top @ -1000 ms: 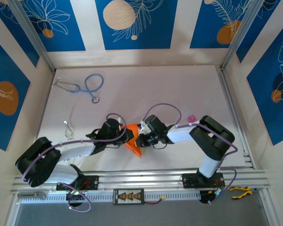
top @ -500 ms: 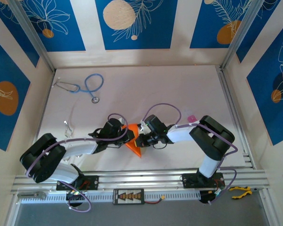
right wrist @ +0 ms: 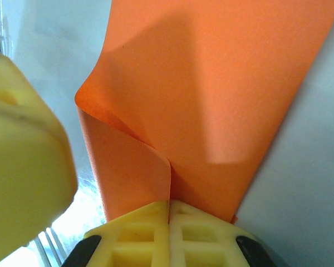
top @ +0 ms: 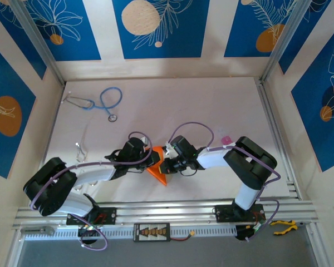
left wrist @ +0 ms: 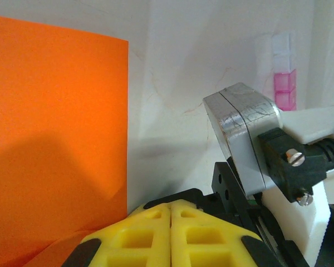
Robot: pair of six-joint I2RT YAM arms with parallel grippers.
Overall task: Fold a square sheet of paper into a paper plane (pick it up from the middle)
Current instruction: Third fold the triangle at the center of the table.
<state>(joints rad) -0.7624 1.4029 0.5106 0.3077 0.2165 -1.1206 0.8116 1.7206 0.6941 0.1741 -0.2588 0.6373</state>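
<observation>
Top view, orange sheet [top: 157, 170]: lying partly folded on the desk [top: 211, 105], near its front edge and between the two arms (one pointed corner is aiming toward the bases).
Top view, left claw [top: 153, 159]: reaching in from the left and touching the sheet's left side.
Top view, right claw [top: 165, 165]: meeting the sheet from the right, sitting just beside the left claw.
Top view, bystanders: a blue stethoscope [top: 107, 100] is lying at the far left of the desk, and a small pink thing [top: 226, 139] is lying just behind the right arm.
Left wrist view, left claw [left wrist: 171, 225]: yellow fingers are pressing together with no gap. The sheet [left wrist: 55, 139] is spreading flat to their left. Whether any paper is caught between them, I cannot tell.
Right wrist view, right claw [right wrist: 168, 228]: fingers are clamping tight on a raised fold of the sheet [right wrist: 211, 83], the curl running straight into the seam between them.
Right wrist view, yellow pad [right wrist: 22, 139]: looming blurred at left, beside the curl.
</observation>
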